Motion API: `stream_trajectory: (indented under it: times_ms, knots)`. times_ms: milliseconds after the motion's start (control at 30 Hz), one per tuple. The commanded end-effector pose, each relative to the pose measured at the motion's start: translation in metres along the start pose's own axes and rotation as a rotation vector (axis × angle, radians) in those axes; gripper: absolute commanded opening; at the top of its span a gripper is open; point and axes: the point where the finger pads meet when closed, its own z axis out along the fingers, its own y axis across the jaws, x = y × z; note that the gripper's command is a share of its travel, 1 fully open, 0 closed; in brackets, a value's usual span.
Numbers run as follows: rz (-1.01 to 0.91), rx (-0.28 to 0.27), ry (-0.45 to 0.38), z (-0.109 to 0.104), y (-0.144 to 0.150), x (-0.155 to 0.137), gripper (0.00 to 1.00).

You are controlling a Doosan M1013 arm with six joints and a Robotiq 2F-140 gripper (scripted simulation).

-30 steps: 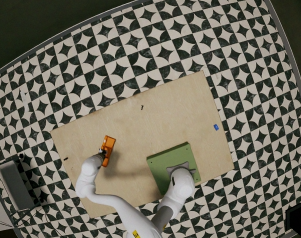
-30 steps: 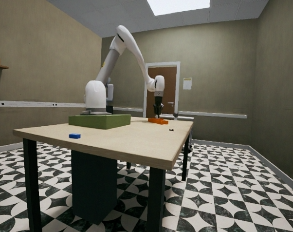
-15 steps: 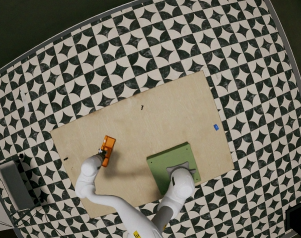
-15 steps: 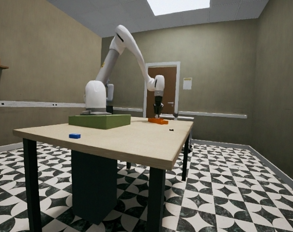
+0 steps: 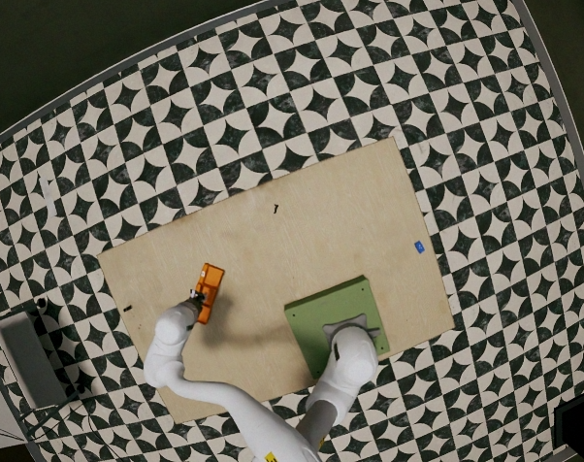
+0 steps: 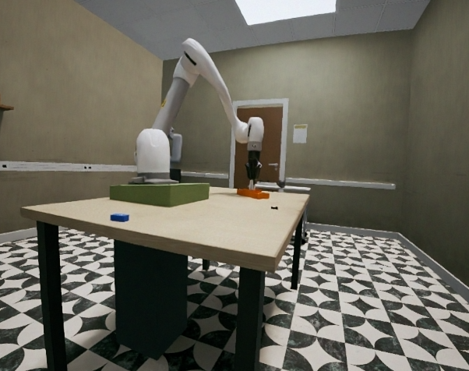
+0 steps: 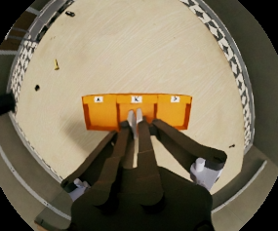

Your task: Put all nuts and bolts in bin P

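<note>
Left edge: dark hardware piece (image 5: 127,308) (image 7: 70,14); toward lower-left corner, brass screw (image 7: 56,66) and dark nut-like piece (image 7: 37,88). Likely light, stiff, slippery; pinch shank or flats. Next, three joined orange bins; bin P (image 5: 212,274) (image 6: 262,196) (image 7: 176,113) nearest upper edge. Gripper (image 5: 197,294) (image 6: 252,185) (image 7: 137,115) closed, empty, over the middle one. Near upper edge's middle, dark bolt (image 5: 275,209) (image 6: 274,207) (image 7: 232,145): grip mid-shank. By right edge, blue block (image 5: 419,247) (image 6: 119,217). Count: four hardware pieces, three bins, one block.
</note>
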Motion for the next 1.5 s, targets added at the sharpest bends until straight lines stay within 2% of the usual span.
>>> stream_trajectory:
  times_ms: [0,333,567,1067,1200,1467]
  knots:
    - [0.000,0.000,0.001,-0.003,0.000,0.000,0.15]
    - [0.000,0.000,0.001,-0.037,0.000,0.001,0.15]
    - [0.000,0.000,0.001,-0.037,-0.009,0.004,0.15]
    - [0.000,0.000,0.001,-0.037,-0.080,0.027,0.15]
    - [0.000,0.000,0.001,-0.037,-0.080,0.026,0.15]
    - [0.000,0.000,0.001,-0.016,-0.080,0.027,0.15]
